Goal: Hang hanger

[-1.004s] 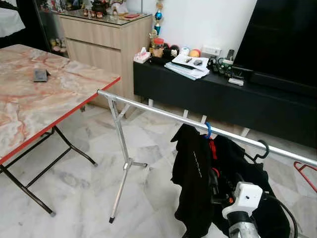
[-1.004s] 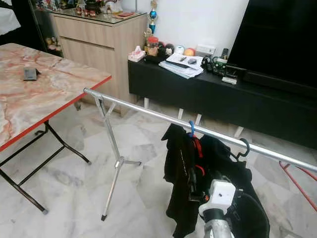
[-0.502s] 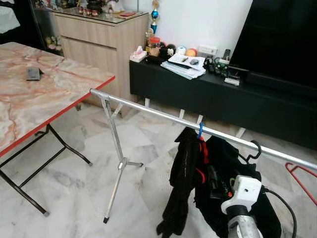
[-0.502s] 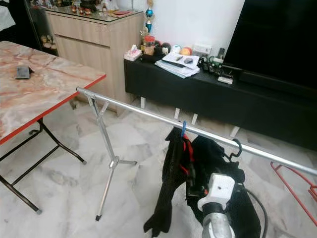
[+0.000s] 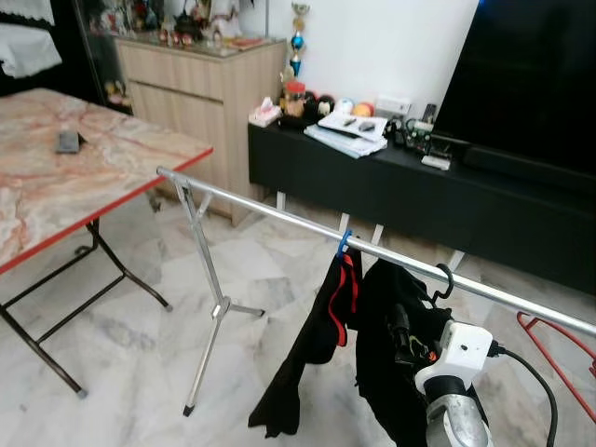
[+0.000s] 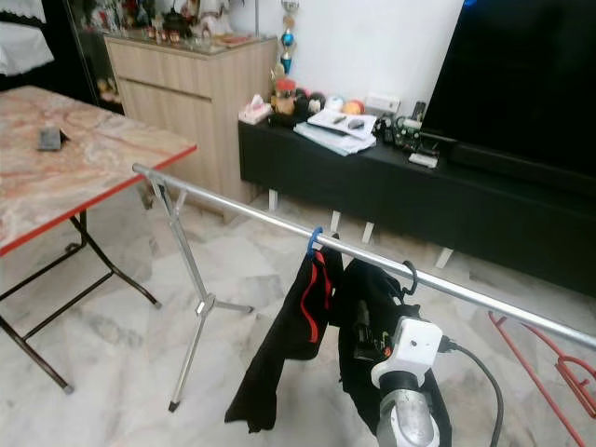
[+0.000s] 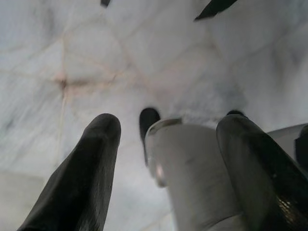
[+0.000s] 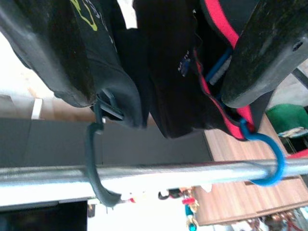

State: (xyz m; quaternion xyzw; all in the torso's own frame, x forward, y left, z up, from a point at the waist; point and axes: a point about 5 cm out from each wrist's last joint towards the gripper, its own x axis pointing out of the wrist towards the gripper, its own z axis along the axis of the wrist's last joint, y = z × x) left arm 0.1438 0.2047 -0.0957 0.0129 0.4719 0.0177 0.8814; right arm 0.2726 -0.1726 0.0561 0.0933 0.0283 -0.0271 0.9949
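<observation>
Hanging on rail (image 5: 279, 213) — black hanger (image 8: 96, 159), blue hanger (image 8: 269, 163), red hanger; right gripper (image 8: 159, 57) parted.

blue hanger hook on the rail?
Yes, the blue hook curls over the rail, beside the black hook.

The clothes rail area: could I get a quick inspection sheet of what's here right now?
Surface: pale marble floor.
Job's things: silver rail on a tripod leg; blue hanger and black hanger hooked over it, each carrying a dark garment.
Clutter: red hanger on the rail at the right.
Grippers: right end effector open beside the hung garments; left end effector open, facing the floor.
Cables: black cable at the right wrist.
Surroundings: folding table, wooden cabinet, black TV console.
</observation>
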